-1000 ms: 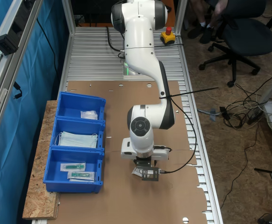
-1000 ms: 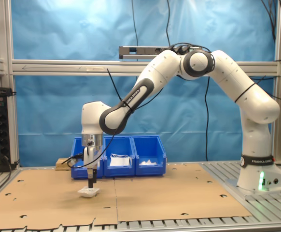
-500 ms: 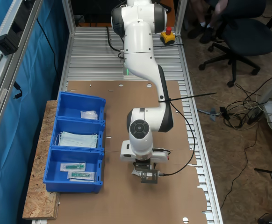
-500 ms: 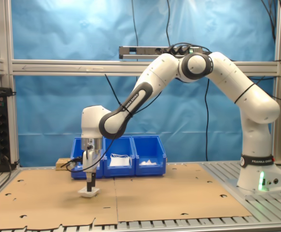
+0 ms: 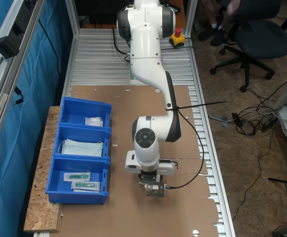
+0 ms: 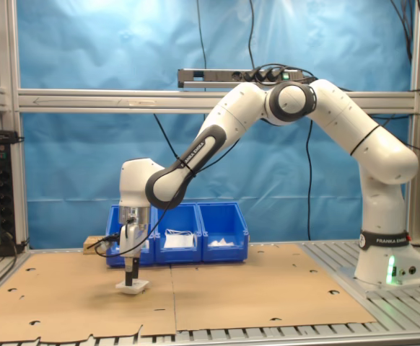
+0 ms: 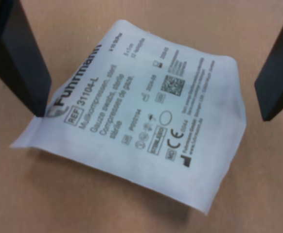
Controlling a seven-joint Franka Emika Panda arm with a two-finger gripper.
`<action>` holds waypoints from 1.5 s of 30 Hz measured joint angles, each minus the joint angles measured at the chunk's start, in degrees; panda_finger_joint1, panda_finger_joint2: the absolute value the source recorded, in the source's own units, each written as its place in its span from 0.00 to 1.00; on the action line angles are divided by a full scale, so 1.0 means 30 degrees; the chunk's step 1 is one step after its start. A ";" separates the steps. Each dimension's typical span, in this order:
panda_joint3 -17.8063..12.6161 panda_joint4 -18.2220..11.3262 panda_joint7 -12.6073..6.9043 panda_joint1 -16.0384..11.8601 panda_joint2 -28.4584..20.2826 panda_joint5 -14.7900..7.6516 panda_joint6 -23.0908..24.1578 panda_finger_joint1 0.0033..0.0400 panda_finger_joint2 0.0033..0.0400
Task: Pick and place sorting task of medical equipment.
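The medical equipment, a square white sealed packet (image 7: 146, 131) with print and one raised edge, lies on the brown cardboard. In the wrist view my gripper (image 7: 153, 112) is open, with one black finger (image 7: 15, 53) touching one corner of the packet and the other finger (image 7: 277, 73) just off the opposite side. In the second exterior view the gripper (image 6: 130, 281) points straight down, its tips at the packet (image 6: 133, 287). In the first exterior view the gripper (image 5: 152, 190) covers most of the packet.
A row of three blue bins (image 5: 59, 163) stands beside the cardboard: one holds a white packet (image 5: 93, 121), the middle one face masks (image 5: 82, 147), the last clear packets with green-tipped instruments (image 5: 82, 181). A red button box (image 5: 177, 38) sits behind the arm's base.
The gripper has come down onto the packet and shifted slightly toward the first exterior view's bottom. Its fingers stay apart, and the packet has not moved.
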 joint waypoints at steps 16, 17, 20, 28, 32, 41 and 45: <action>-0.0028 0.0367 0.0000 -0.0002 0.0569 0.0000 0.0119 1.00 1.00; -0.0028 0.0371 0.0000 -0.0002 0.0590 0.0000 0.0120 1.00 1.00; -0.0028 0.0381 0.0000 -0.0002 0.0653 0.0000 0.0120 1.00 1.00; -0.0028 0.0392 0.0000 -0.0001 0.0855 0.0000 0.0121 1.00 1.00; -0.0029 0.0411 0.0000 -0.0001 0.0873 0.0000 0.0145 1.00 1.00; -0.0028 0.0412 0.0000 -0.0001 0.0877 0.0000 0.0161 1.00 1.00; -0.0028 0.0412 0.0000 -0.0001 0.0877 0.0000 0.0161 1.00 1.00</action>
